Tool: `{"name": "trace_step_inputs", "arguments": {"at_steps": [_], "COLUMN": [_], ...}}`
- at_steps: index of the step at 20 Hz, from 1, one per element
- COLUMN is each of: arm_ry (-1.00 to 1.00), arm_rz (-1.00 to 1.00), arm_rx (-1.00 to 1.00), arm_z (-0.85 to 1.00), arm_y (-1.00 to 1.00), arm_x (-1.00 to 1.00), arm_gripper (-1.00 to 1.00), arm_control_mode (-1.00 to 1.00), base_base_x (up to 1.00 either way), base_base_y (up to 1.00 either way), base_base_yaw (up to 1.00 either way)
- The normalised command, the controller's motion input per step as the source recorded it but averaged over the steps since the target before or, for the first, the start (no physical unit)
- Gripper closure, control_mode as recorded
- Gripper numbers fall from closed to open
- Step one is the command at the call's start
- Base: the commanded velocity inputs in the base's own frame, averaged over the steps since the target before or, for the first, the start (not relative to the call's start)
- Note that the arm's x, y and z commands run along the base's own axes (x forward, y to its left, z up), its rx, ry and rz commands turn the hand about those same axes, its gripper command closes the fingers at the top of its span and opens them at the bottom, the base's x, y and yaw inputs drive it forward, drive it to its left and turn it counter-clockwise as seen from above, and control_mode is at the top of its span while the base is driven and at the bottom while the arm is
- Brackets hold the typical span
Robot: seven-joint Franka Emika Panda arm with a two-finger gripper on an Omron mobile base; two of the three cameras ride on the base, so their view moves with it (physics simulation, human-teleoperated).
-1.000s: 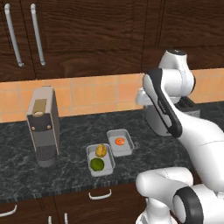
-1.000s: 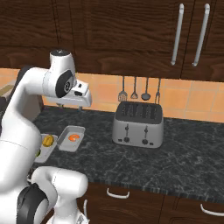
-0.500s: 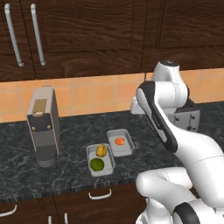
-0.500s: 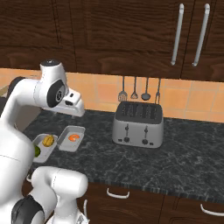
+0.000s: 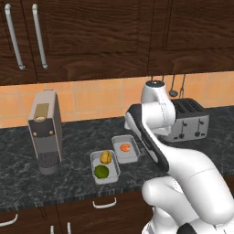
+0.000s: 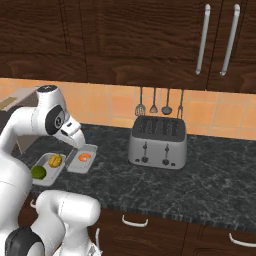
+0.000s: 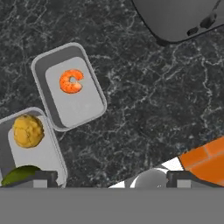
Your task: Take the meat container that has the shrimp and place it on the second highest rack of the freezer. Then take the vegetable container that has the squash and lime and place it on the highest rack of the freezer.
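The meat container [image 7: 69, 92] is a grey tray on the dark counter with the orange curled shrimp [image 7: 71, 82] in it. It also shows as the meat container [image 5: 125, 149] in the left base view, and its shrimp [image 6: 84, 157] shows in the right base view. Touching its corner lies the vegetable container [image 7: 31, 146], holding the bumpy yellow squash [image 7: 28, 131] and the green lime [image 7: 18, 174]. My gripper [image 7: 113, 180] hangs open above the counter to the right of both trays, with nothing between its fingers. In the right base view the gripper [image 6: 79, 144] is still high above the counter, well short of the meat container. The freezer is out of view.
A steel toaster [image 6: 157, 142] stands on the counter to the right of the trays. A grey coffee machine [image 5: 45, 130] stands to their left. Kitchen utensils [image 6: 160, 102] hang on the orange tiled wall, and dark wooden cabinets run above.
The arm has bent down and swung left, bringing the hand lower and closer to the meat container. The trays have not moved.
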Motion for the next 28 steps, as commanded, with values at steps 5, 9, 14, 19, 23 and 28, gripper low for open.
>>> {"name": "trace_step_inputs", "arguments": {"at_steps": [5, 9, 14, 19, 23, 28], "arm_ry": [-0.02, 0.00, -0.01, 0.04, 0.07, 0.02], "arm_rz": [-0.31, -0.35, -0.26, -0.16, -0.12, -0.06], "arm_rx": [0.01, 0.08, 0.04, 0.04, 0.06, 0.04], "arm_z": [-0.86, -0.83, -0.57, -0.24, -0.21, -0.23], "arm_y": [0.23, 0.20, 0.05, 0.02, 0.00, 0.00], "arm_x": [0.08, 0.22, 0.64, 0.26, 0.07, 0.27], "arm_gripper": [-1.00, -1.00, -1.00, -1.00, -1.00, -1.00], "arm_control_mode": [-1.00, -1.00, -1.00, -1.00, -1.00, -1.00], "base_base_x": [0.00, 0.00, 0.00, 0.00, 0.00, 0.00], "base_base_y": [0.00, 0.00, 0.00, 0.00, 0.00, 0.00], "base_base_yaw": [0.00, 0.00, 0.00, 0.00, 0.00, 0.00]}}
